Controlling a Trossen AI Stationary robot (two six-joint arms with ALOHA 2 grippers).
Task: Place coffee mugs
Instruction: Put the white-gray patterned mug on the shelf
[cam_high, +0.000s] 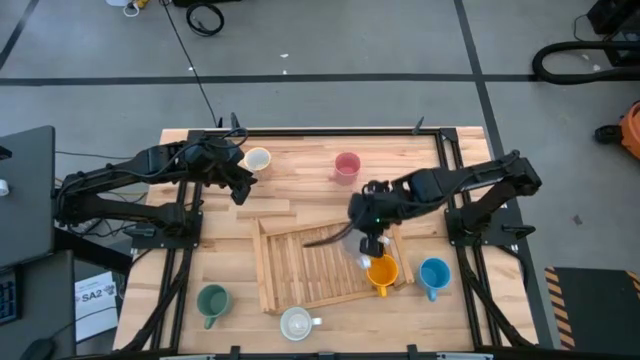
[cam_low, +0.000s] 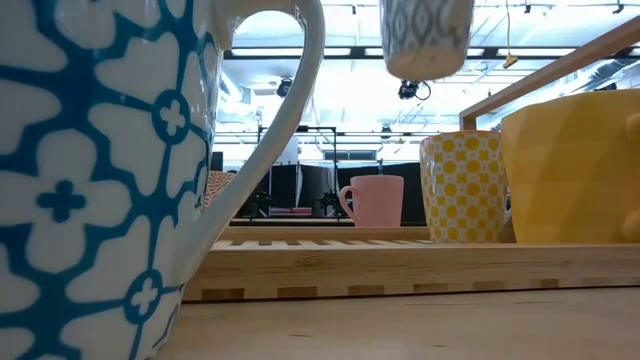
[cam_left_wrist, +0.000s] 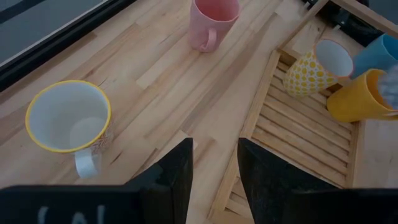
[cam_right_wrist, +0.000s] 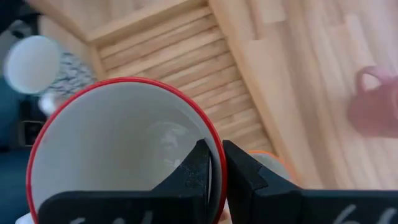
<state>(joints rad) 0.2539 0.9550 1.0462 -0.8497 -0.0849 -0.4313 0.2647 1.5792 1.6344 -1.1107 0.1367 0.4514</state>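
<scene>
Wooden slatted rack (cam_high: 300, 270) at table centre, holding the orange mug (cam_high: 381, 273) and a yellow-patterned mug (cam_left_wrist: 311, 70) at its right end. Right gripper (cam_right_wrist: 216, 163) is above that same end, jaws pinched on the rim of a red-rimmed white mug (cam_right_wrist: 118, 146), which hangs clear of the rack and is not yet set down. Left gripper (cam_left_wrist: 214, 163) is at the far left of the table, fingers partly apart and holding nothing, near the yellow-rimmed cream mug (cam_high: 257, 160). On the bare table: pink mug (cam_high: 346, 166) at the far side, blue mug (cam_high: 434, 274) just right of the rack, dark green mug (cam_high: 212, 302) and a white mug (cam_high: 297, 323) near the front edge. Judged: two placed, one in transit, five outstanding
</scene>
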